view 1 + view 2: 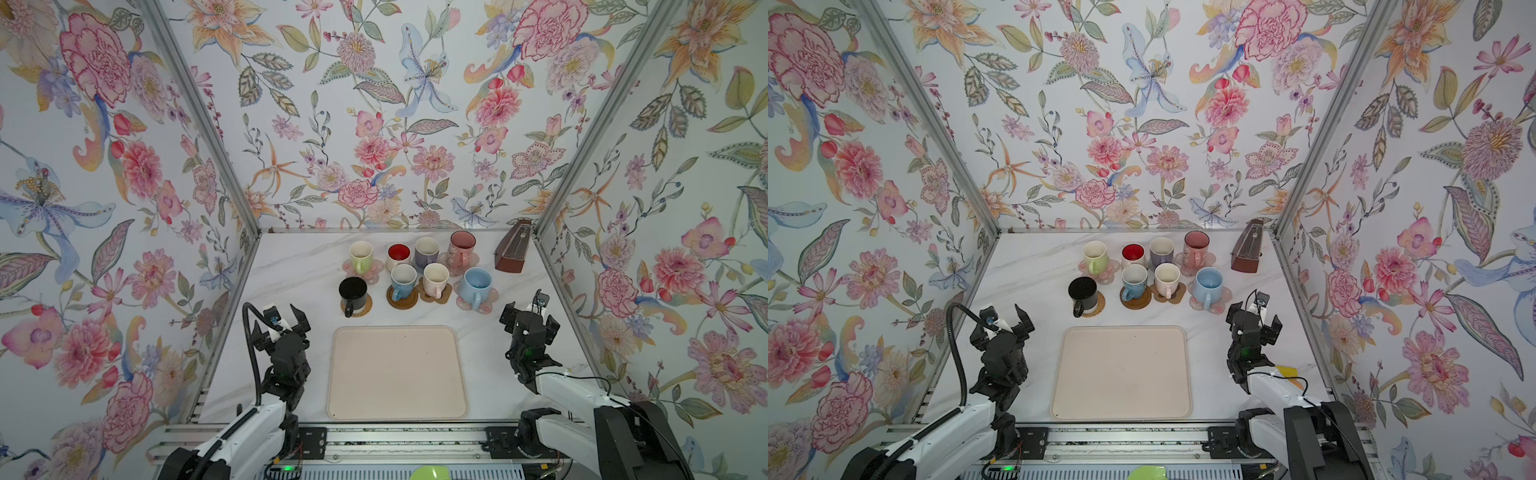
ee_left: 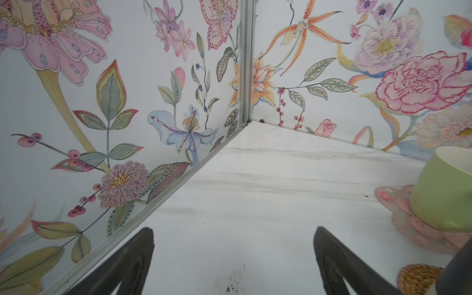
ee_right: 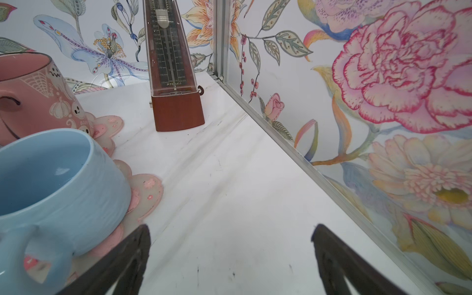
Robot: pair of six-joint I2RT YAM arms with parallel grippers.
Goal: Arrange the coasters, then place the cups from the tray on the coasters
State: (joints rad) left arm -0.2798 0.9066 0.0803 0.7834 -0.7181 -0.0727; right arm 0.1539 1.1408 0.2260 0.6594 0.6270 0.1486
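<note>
Eight glazed, handled cups stand upright in two rows of four on the veined white tabletop (image 1: 291,266).

1. Far row, as I read it in both top views: light green cup (image 1: 360,256), red-inside white cup (image 1: 399,255), lavender cup (image 1: 427,251), pink patterned cup (image 1: 462,248).
2. Near row: black cup (image 1: 353,293), blue cup (image 1: 403,280), cream cup (image 1: 436,277), light blue cup (image 1: 477,286).
3. Every interior I can see into holds nothing.

Coasters: translucent pink flower mats lie under the light green cup (image 2: 398,204), the pink patterned cup (image 3: 109,125) and the light blue cup (image 3: 148,194). A tan rattan round (image 1: 362,309) carries the black cup, a smooth brown disc (image 1: 402,300) the blue cup, and a brown paw shape (image 1: 444,294) the cream cup. The mats under the other two cups are hidden by the near row.

The tray (image 1: 397,374) is matte beige, a rounded-corner rectangle with a low rim and a bare floor. It lies between the two pincers, apart from both.

The left pincer (image 1: 284,313) has its jaws spread wide and holds nothing. The black cup is the nearest to it, ahead and toward the right pincer.

The right pincer (image 1: 528,318) is likewise fully spread and grips nothing. The light blue cup (image 3: 58,184) sits just ahead of it, toward the left pincer and near one black finger (image 3: 122,263). A brown metronome (image 3: 176,76) stands farther ahead in the corner.
</note>
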